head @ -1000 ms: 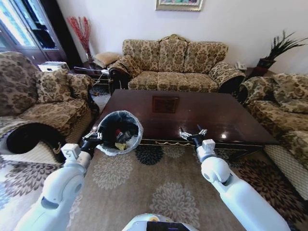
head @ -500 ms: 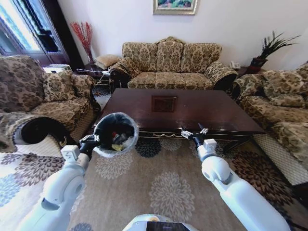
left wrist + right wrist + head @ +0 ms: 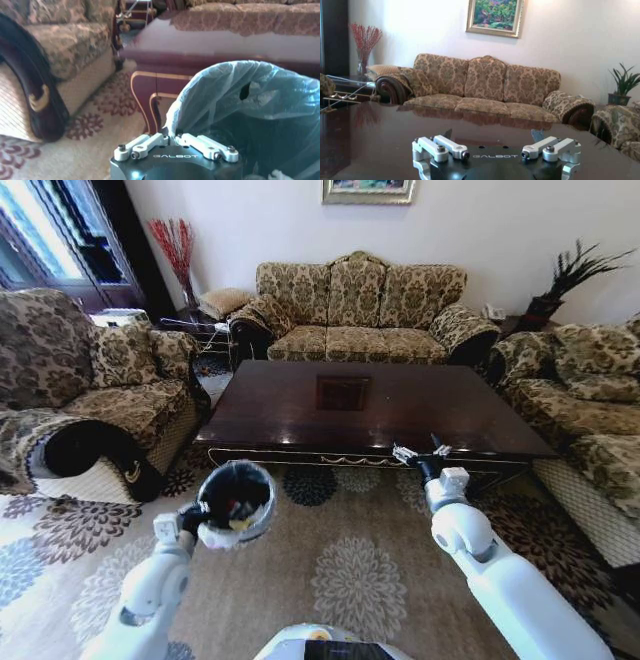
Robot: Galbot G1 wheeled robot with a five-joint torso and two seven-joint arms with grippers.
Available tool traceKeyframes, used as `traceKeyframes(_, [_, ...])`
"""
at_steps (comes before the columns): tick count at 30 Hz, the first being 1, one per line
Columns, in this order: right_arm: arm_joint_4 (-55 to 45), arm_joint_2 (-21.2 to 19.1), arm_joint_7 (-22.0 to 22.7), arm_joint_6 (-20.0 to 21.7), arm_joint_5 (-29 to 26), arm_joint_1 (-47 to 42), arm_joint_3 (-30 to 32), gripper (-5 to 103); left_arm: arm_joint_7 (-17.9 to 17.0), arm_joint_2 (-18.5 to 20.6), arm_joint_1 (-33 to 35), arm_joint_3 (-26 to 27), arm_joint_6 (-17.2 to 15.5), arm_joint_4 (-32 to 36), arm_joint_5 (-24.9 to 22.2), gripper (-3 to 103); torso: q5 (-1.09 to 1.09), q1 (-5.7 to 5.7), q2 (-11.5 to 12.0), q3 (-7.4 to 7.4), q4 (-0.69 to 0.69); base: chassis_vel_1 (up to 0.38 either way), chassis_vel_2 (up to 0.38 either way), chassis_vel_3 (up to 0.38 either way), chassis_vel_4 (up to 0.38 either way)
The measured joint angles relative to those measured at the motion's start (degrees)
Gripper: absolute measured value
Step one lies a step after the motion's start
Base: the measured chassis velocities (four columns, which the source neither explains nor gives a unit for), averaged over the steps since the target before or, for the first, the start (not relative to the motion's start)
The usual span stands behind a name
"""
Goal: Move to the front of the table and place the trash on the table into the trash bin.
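The dark brown table (image 3: pixel 300 405) stands ahead of me, and its glossy top (image 3: pixel 370 138) also lies under the right wrist camera. My left gripper (image 3: pixel 195 518) is shut on the rim of the trash bin (image 3: pixel 237 498) and holds it above the carpet, left of the table's front edge. The pale liner (image 3: pixel 250 97) folds over the rim where the left gripper (image 3: pixel 172 140) pinches it. White and yellow trash (image 3: pixel 238 518) lies inside the bin. My right gripper (image 3: pixel 420 454) hangs open and empty over the table's front edge, and in its own view the right gripper (image 3: pixel 492 134) holds nothing.
A patterned sofa (image 3: pixel 360 310) stands behind the table. An armchair (image 3: pixel 90 395) is at the left and another sofa (image 3: pixel 590 400) at the right. Flowered carpet (image 3: pixel 340 570) covers the floor between me and the table. A plant (image 3: pixel 560 290) sits in the far right corner.
The view has pulled back from the table. My left arm has lowered the bin from table-top height down toward the carpet and nearer me. The right gripper remains open at the table's front edge.
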State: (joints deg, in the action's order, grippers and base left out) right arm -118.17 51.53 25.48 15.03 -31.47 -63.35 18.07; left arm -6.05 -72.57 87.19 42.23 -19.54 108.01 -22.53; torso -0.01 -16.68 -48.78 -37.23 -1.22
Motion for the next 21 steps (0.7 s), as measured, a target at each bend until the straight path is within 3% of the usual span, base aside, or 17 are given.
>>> traceKeyframes(4, [0.4,-1.1,-0.8,-0.5,-1.4,0.5,2.4,100,1.2,-2.0,-3.8,-0.3,2.2,-13.7,-0.9,1,0.00,-0.03,0.0,-0.02,-0.06,0.000,0.000,0.000,0.000])
traceKeyframes(5, [0.4,-1.1,-0.8,-0.5,-1.4,0.5,2.4,100,1.2,-2.0,-3.8,-0.3,2.2,-13.7,-0.9,1,0.00,-0.03,0.0,-0.02,-0.06,0.000,0.000,0.000,0.000])
traceKeyframes(8, [-0.2,-1.8,-1.6,-0.7,-2.9,0.1,5.8,100,1.7,-2.5,-7.3,-0.8,4.3,-23.0,1.0,1,0.02,-0.03,0.0,-0.01,-0.02,0.000,0.000,0.000,0.000])
traceKeyframes(14, [-0.9,-2.5,-2.2,-0.7,-4.2,-0.6,8.7,100,1.9,-3.2,-10.7,-0.9,5.1,-32.1,1.8,1,0.01,-0.02,0.0,-0.01,-0.03,0.000,0.000,0.000,0.000])
traceKeyframes(17, [-1.2,-2.8,-2.4,-1.0,-4.4,-1.2,9.6,100,2.2,-3.4,-14.4,-0.9,7.9,-40.0,2.6,1,0.00,-0.02,0.0,-0.02,-0.04,0.000,0.000,0.000,0.000])
traceKeyframes(21, [-1.5,-3.5,-2.8,-1.3,-4.6,-2.7,10.5,100,3.0,-3.4,-17.2,-0.9,10.3,-44.5,2.6,1,0.01,-0.02,0.0,-0.01,-0.04,0.000,0.000,0.000,0.000])
